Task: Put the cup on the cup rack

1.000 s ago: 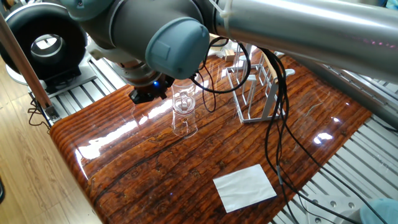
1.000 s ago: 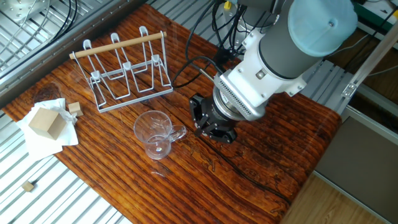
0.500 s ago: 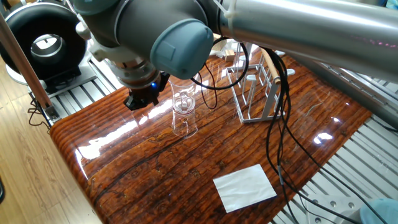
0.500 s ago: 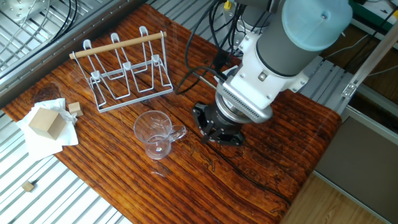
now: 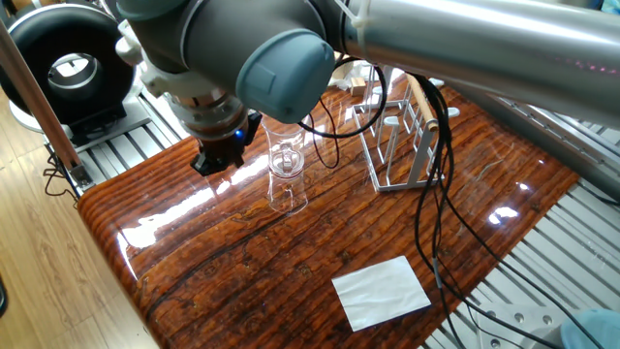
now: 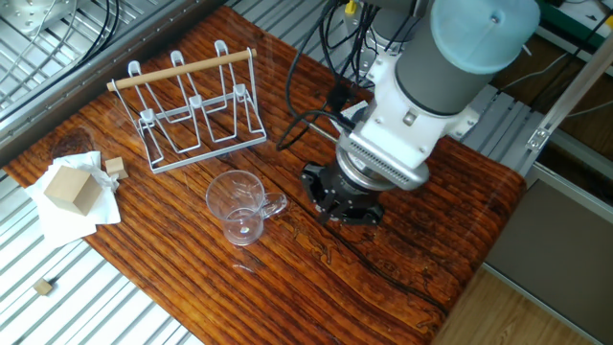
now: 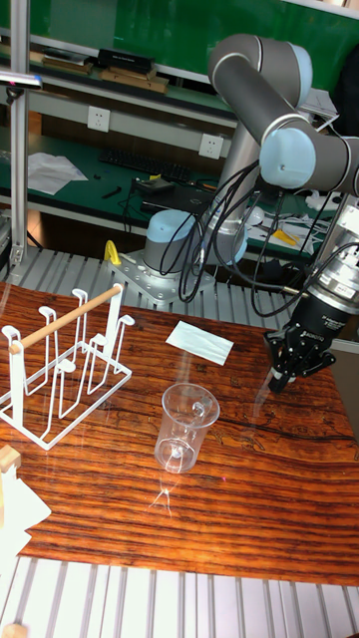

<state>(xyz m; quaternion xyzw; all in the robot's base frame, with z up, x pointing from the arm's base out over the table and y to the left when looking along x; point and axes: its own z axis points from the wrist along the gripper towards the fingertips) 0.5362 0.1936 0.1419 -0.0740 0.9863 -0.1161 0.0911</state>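
1. Over the last second the dark two-finger gripper (image 6: pixel 347 203) slid a little further from the clear glass cup with a small side handle (image 6: pixel 239 206), towards the table edge on the side away from the rack. It came no closer to a grasp.
2. I took that as repositioning, not progress: the approach to the cup was not yet made, and the whole lift and hang remained to do.
3. The gripper hung well above the glossy brown wood-grain table (image 6: pixel 402 249) just beside the cup, on its handle side, apart from it and carrying nothing. Its fingers pointed down, but they were dark and bunched under the wrist, so I could not tell whether they stood spread or closed.
4. The cup stood on the table, apparently upright with its mouth up, touching neither gripper nor rack.
5. The white wire cup rack with upright pegs and a light wooden rod (image 6: pixel 194 103) sat near the cup on the side opposite the gripper; no peg held anything.
6. The count — one cup, one rack, one gripper.
7. Other things:
   - one flat white sheet of paper (image 5: pixel 381 291), well apart from the cup
   - one large pale wooden block (image 6: pixel 69 187) on a crumpled white cloth (image 6: pixel 57 216)
   - one small block (image 6: pixel 115 165) beside it
   - one more small block (image 6: pixel 43 286) off the table on the metal rails
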